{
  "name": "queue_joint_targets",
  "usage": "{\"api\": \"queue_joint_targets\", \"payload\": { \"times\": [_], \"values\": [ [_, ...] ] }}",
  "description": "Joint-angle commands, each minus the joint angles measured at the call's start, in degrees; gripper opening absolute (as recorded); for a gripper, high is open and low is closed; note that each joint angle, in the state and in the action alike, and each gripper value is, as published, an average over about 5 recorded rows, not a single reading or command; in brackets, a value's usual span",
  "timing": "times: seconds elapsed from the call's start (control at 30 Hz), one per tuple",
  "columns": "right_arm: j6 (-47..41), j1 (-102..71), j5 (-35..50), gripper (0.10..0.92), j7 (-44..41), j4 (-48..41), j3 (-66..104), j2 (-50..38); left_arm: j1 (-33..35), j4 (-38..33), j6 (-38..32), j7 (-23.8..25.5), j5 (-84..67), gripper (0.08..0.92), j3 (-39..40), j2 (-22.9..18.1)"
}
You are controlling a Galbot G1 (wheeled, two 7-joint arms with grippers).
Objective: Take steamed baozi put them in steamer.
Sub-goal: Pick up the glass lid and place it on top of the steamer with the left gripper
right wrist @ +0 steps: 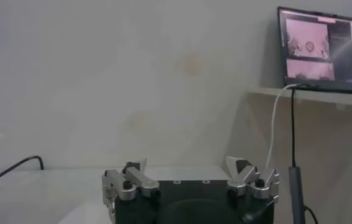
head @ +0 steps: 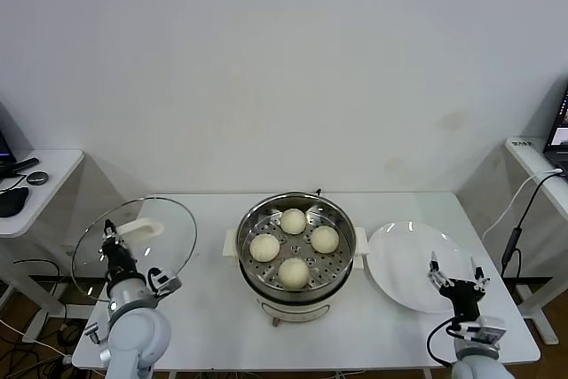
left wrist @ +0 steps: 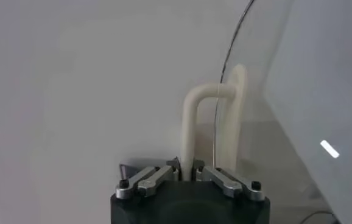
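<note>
Handling the steamed baozi (head: 294, 272) is calling for a gentle, wide pinch across their sides: you are dealing with soft, light, easily dented dough. All four smooth, cream-white buns are sitting on the perforated tray of the steamer (head: 342, 259), mid-worktop toward the front edge. Your left gripper (head: 110, 239), near the left edge, is clamping the glass lid (head: 169, 246) by its white handle (left wrist: 195, 122); your right gripper (head: 457, 279), spread and empty, is hovering over the white plate (head: 399, 259) near the front right corner.

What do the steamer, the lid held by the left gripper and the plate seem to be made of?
Steamer: shiny metal, likely stainless steel, with a reflective wall and perforated tray.
Lid, in the left gripper: clear glass, seemingly, since the table shows through; handle looks like matte white plastic.
Plate: glossy white, ceramic or plastic.
</note>
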Motion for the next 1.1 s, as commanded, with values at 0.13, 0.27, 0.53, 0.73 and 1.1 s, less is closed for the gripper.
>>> {"api": "queue_joint_targets", "payload": {
  "times": [0.13,0.27,0.53,0.73,1.1],
  "values": [
    [-0.7,0.1,-0.1,0.823,-0.1,-0.8,0.2,1.4,-5.6,-2.9,2.5,8.5,7.8,0.177,17.6,-5.7],
    [-0.7,-0.3,-0.5,0.823,-0.2,-0.4,0.9,1.6,-8.2,-2.4,2.5,10.7,8.2,0.177,23.5,-7.4],
    [-0.6,-0.4,-1.4,0.823,-0.5,-0.3,1.4,2.2,-11.5,0.2,2.9,11.3,5.5,0.177,32.3,-10.5],
    [-0.5,-0.8,-1.7,0.823,-0.5,-0.4,1.3,2.3,-13.1,4.0,3.2,9.1,4.2,0.177,37.0,-11.5],
    [-0.4,-0.9,-2.1,0.823,-0.5,-0.1,1.4,2.7,-13.9,7.4,3.8,6.6,1.9,0.177,38.9,-11.5]
  ]
}}
